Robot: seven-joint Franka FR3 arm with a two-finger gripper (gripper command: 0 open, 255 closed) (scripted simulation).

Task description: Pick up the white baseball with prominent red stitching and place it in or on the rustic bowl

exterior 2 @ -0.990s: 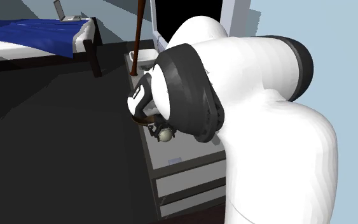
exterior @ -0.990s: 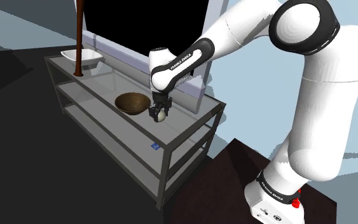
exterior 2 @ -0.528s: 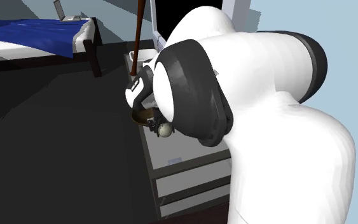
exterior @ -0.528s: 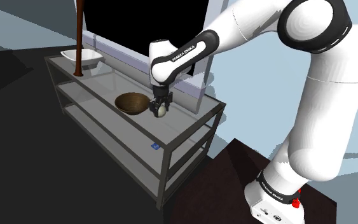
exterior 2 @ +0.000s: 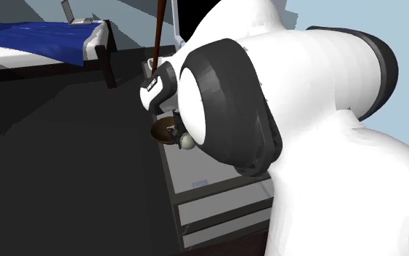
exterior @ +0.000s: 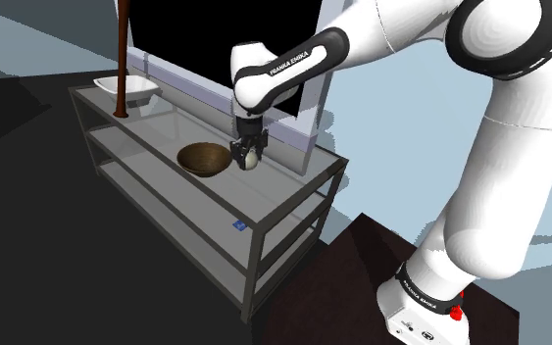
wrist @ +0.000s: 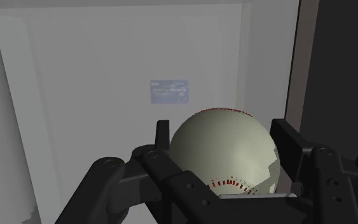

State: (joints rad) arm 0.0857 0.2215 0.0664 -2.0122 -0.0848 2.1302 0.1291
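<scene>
The off-white baseball [wrist: 225, 149] with red stitching sits clasped between my gripper's two black fingers [wrist: 163, 137]. In the shoulder view my gripper [exterior: 246, 157] is shut on the baseball [exterior: 248, 161] and holds it above the shelf's top, just to the shoulder view's right of the brown rustic bowl [exterior: 203, 158]. In the second exterior view the baseball [exterior 2: 187, 143] hangs beside the bowl [exterior 2: 162, 132], with the arm's big white link hiding much of the shelf.
A grey glass-topped shelf unit [exterior: 293, 191] carries the bowl. A brown pole [exterior: 122, 59] and a white dish [exterior: 126, 88] stand at its far end. A small blue card [wrist: 170, 91] lies on a lower shelf. A bed [exterior 2: 43, 33] stands far off.
The gripper has risen with the baseball clasped in it, lifting it off the shelf top, and the arm has stretched upward. The bowl has not moved.
</scene>
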